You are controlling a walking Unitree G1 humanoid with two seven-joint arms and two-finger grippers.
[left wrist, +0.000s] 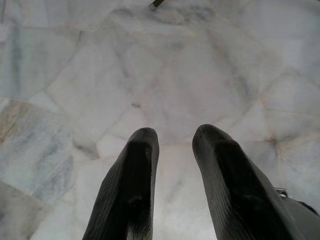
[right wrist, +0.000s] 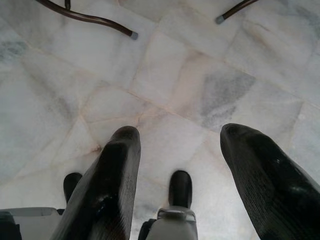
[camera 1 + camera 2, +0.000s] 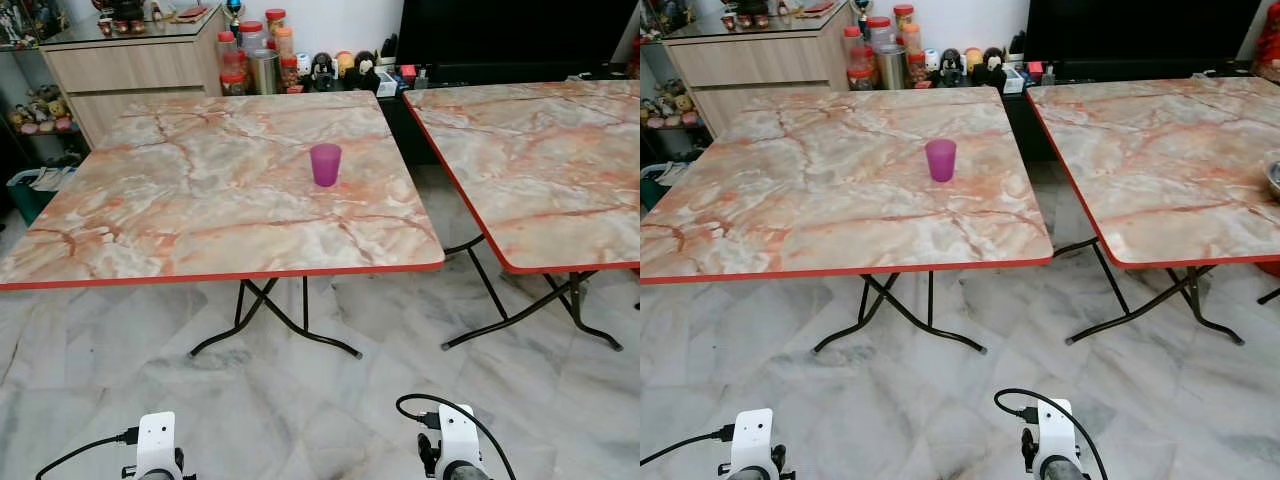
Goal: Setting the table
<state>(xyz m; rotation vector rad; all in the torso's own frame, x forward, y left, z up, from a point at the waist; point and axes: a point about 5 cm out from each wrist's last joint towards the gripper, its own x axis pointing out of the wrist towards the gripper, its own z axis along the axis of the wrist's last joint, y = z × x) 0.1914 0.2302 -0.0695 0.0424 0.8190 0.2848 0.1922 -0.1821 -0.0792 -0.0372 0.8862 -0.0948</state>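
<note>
A purple plastic cup point(image 3: 325, 164) stands upright on the nearer marble-patterned folding table point(image 3: 150, 220), right of its middle. Both arms hang low at the bottom of the head views, far below the table top. My left gripper point(image 1: 172, 137) points down at the marble floor with its two black fingers apart and nothing between them. My right gripper point(image 2: 180, 132) also points at the floor, fingers spread wide and empty.
A second marble-patterned table point(image 3: 540, 150) stands to the right, with a gap between the two. A bowl edge point(image 3: 1273, 170) shows on its right side. Behind are a wooden cabinet point(image 3: 130, 65), jars point(image 3: 262, 60), figurines and a dark TV. Table legs point(image 3: 270, 320) stand on the floor ahead.
</note>
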